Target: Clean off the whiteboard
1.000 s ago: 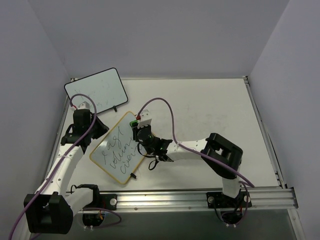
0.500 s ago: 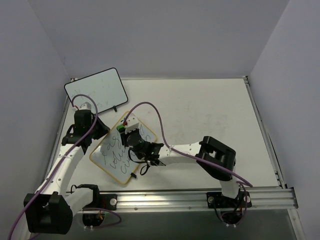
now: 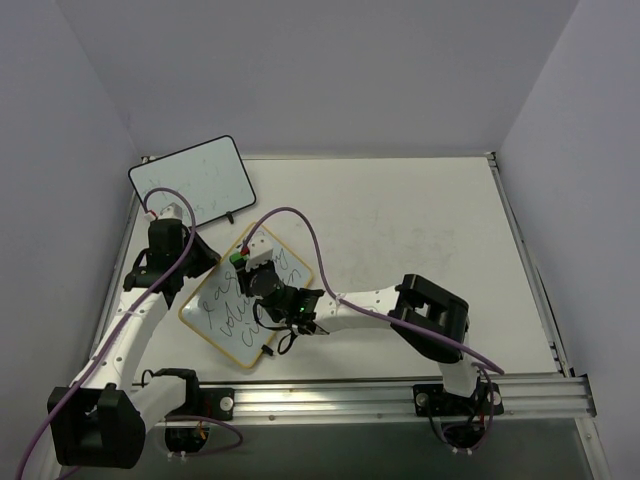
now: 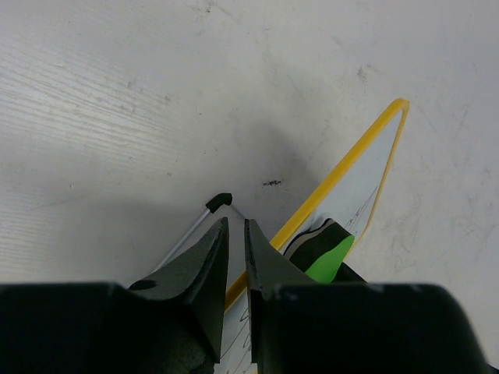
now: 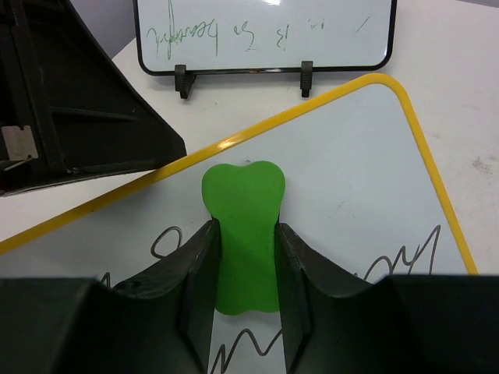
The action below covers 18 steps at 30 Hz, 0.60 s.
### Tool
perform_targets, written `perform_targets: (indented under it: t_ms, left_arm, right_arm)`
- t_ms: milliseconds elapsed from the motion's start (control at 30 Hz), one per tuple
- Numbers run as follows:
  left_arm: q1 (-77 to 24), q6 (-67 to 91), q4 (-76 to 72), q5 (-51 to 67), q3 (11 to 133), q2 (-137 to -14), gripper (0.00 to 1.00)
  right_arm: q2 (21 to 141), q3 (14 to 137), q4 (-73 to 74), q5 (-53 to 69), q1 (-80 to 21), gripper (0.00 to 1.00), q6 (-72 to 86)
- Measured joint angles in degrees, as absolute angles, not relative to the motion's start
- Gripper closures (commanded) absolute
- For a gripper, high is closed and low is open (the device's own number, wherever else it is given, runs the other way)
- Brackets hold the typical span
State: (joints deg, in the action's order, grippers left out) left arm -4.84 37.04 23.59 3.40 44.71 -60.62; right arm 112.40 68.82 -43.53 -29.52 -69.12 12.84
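The whiteboard (image 3: 215, 318) with a yellow rim stands tilted on the table at the left, with black handwriting on it. My right gripper (image 3: 246, 270) is shut on a green eraser (image 5: 243, 226) and holds it against the board's upper part, just above the writing (image 5: 257, 343). My left gripper (image 3: 192, 262) is shut, with a thin gap between its fingers (image 4: 210, 257). It sits at the board's far-left rim (image 4: 343, 167), beside a small black foot (image 4: 220, 201). The eraser also shows in the left wrist view (image 4: 327, 259).
A black-rimmed whiteboard (image 3: 192, 180) with faint green writing stands at the back left, also in the right wrist view (image 5: 265, 31). The left gripper's fingers (image 5: 93, 125) are close to the eraser. Grey walls enclose the table; a metal rail (image 3: 400, 395) runs along the near edge.
My right gripper has slid the eraser leftward across the board, toward its upper-left rim and the left gripper. The left arm has barely moved.
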Motion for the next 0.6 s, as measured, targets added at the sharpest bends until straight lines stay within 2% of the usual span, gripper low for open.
perform_targets:
  t_ms: [600]
  left_arm:
    - [-5.0, 37.0, 23.3, 3.5, 44.7, -60.6, 0.78]
  right_arm:
    - [112.4, 68.5, -43.2, -30.7, -64.5, 1.0, 14.9]
